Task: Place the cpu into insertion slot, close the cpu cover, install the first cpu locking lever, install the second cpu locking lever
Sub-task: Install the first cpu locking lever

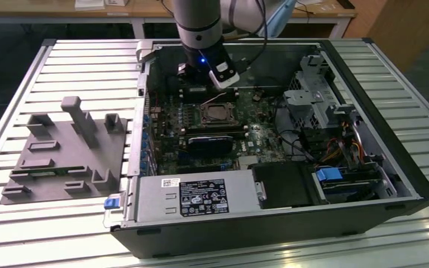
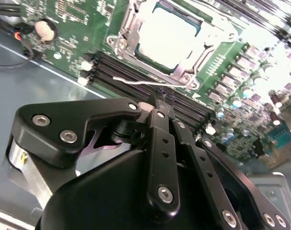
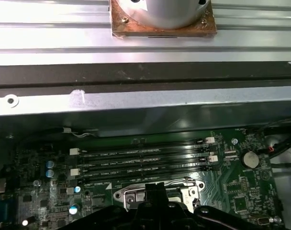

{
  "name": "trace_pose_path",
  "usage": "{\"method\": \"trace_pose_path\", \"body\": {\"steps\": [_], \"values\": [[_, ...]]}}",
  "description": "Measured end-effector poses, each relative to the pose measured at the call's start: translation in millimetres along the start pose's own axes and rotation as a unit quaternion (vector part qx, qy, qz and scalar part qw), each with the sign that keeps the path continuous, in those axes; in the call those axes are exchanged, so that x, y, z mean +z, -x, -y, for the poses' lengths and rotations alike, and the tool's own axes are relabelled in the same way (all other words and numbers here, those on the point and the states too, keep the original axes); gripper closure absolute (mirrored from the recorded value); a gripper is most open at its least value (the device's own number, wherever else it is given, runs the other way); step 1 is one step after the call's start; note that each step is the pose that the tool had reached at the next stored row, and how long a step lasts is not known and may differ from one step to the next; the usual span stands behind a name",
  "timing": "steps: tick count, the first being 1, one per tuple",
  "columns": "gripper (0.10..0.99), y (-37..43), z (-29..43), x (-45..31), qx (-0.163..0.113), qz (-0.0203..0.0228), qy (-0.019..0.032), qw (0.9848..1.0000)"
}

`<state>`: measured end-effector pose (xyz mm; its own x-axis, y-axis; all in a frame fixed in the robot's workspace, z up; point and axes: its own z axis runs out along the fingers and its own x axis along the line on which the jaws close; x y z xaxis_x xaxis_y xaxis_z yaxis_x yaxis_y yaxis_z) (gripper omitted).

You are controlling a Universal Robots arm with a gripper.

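Pressed-together end effector [image 2: 161,97] with tips just beside silver locking lever [image 2: 133,80] by memory slots [image 2: 117,69]; cpu [image 2: 167,36] lying flat within cpu cover [image 2: 128,28] frame on motherboard [image 2: 69,24] inside computer case [image 1: 274,229]

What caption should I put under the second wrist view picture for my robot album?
Black claw at a thin silver lever, next to the cpu under its cover.

Open computer case [image 1: 274,229] is laid on the slatted table [image 1: 87,56]. Grey fixture plate [image 1: 65,151] is set near the table edge at the exterior view's left.
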<state>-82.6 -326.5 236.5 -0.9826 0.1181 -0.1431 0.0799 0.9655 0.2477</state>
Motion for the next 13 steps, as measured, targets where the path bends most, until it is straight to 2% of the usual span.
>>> {"method": "trace_pose_path", "body": {"steps": [6, 8, 9, 13], "values": [[0.984, -3.9, 1.0, 2.3, -0.007, 0.0268, 0.0017, 0.9996], [0.984, -5.0, 1.4, 3.5, -0.008, 0.0340, 0.0024, 0.9994], [0.984, -5.4, 1.8, 5.0, -0.009, 0.0359, 0.0027, 0.9993], [0.984, -6.5, 3.6, 11.7, -0.009, 0.0360, 0.0027, 0.9993]]}}
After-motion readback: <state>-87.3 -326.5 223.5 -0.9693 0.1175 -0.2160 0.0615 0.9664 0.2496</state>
